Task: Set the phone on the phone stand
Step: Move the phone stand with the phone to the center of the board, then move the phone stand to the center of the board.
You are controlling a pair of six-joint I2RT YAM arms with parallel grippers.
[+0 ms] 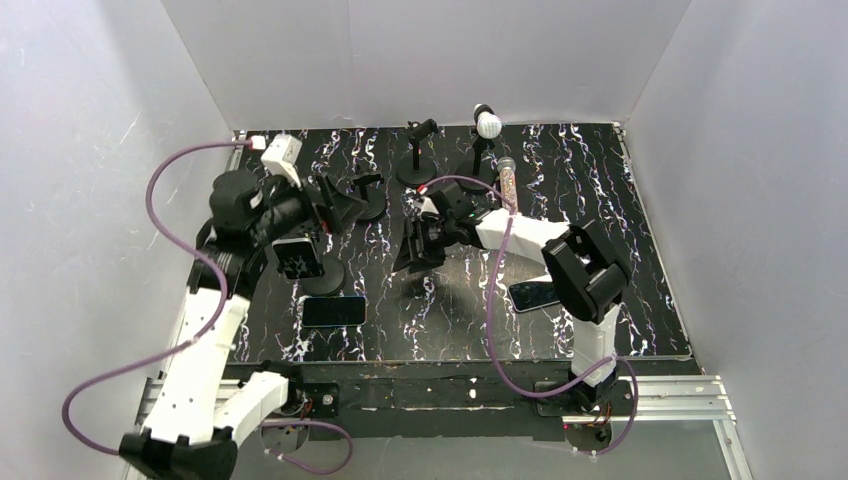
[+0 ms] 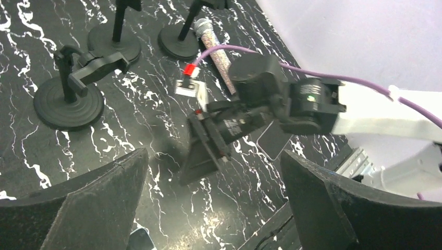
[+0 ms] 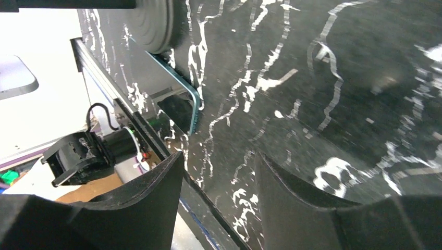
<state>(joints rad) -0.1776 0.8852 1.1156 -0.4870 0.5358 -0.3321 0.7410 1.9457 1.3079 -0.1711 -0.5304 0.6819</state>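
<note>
- now, left fingers (image 2: pixel 99 203) spread wide, nothing between them.
- right fingers (image 3: pixel 151 198) apart too, empty, above the table (image 3: pixel 312 78).
- phone (image 1: pixel 333 311) lies flat on the table, just beside a phone stand (image 1: pixel 330 280).

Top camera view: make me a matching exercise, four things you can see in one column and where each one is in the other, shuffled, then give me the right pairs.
Things:
A. left-side phone
B. right-side phone
C. white ball
D. right gripper

Places:
1. at the back of the table, near the wall
2. lying flat near the front edge, left half
3. over the middle, jaws open, holding nothing
4. lying flat beside the right arm, partly hidden by it

Pairs: A-2, B-4, C-1, D-3.
</note>
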